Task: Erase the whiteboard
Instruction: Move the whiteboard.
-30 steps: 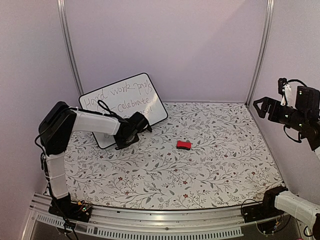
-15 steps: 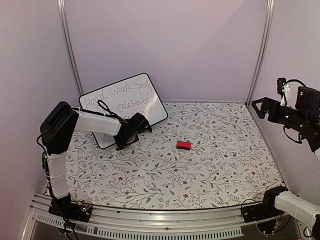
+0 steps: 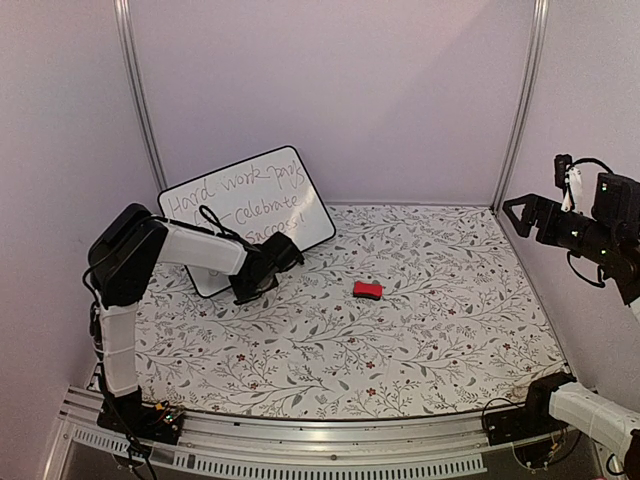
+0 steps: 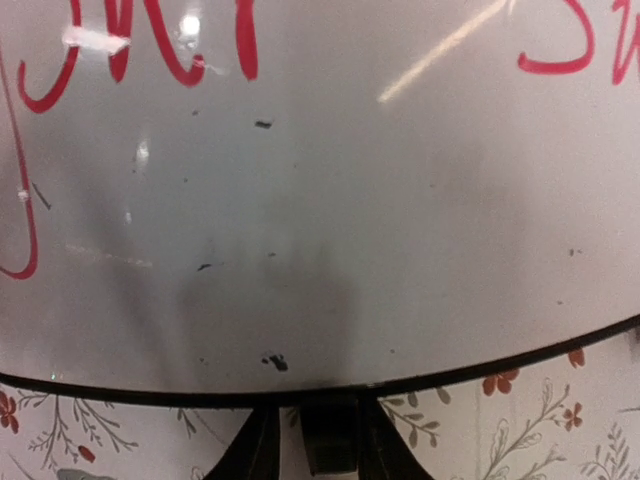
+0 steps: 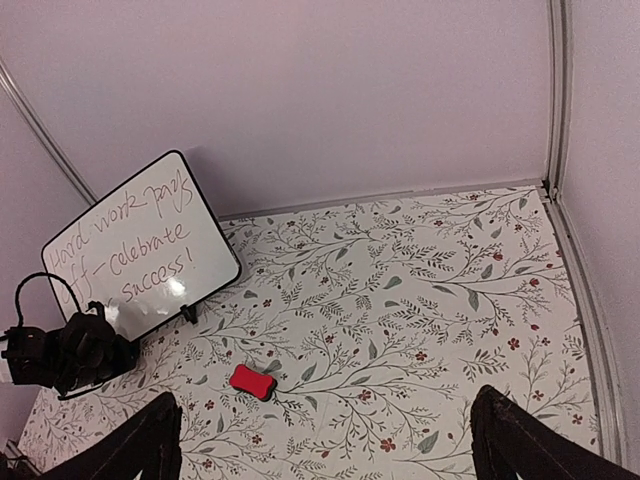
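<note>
Top view: whiteboard (image 3: pixel 250 200), writing unerased, leans at the table's (image 3: pixel 420 350) far left. My left claw (image 3: pixel 290 250) sits at its lower edge, presumably to steady it.
Left wrist: fingers (image 4: pixel 252 450) flank a dark block; I cannot tell the grip.
Right wrist: right claw (image 5: pixel 325 425) spread wide, idle, well apart from the eraser (image 5: pixel 252 381).

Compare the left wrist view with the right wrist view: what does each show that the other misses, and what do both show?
Only the left wrist view: the left claw at the bottom rim of the whiteboard, and small black specks on it. Only the right wrist view: the whole whiteboard, the red eraser, the left arm, the back wall and the wide-open right claw. Both: the whiteboard's red writing and the floral cloth.
</note>
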You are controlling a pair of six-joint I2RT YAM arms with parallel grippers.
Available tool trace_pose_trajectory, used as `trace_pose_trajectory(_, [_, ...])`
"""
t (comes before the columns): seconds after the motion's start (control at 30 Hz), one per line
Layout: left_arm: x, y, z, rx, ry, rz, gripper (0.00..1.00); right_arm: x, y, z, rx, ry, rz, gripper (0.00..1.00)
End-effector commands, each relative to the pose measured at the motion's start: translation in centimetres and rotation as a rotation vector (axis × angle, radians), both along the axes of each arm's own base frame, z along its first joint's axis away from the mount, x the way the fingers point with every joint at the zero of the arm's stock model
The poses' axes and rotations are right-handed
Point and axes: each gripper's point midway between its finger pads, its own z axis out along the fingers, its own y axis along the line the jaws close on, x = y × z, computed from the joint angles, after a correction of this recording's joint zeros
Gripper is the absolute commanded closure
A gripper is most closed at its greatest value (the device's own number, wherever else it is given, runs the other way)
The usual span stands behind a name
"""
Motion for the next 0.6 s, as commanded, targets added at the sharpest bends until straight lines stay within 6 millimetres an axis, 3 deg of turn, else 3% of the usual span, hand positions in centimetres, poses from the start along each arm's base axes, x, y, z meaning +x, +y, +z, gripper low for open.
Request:
trace_pose_trajectory(0.0, [0.4, 0.4, -0.2, 0.007, -0.017, 0.021, 0.76, -0.1, 0.3, 0.6, 0.001, -0.031, 0.015, 0.01])
trace_pose_trajectory(0.57, [-0.8, 0.2, -1.4, -0.016, -0.005, -0.006, 0.94, -0.2, 0.3, 0.4, 0.004, -0.024, 0.015, 0.01])
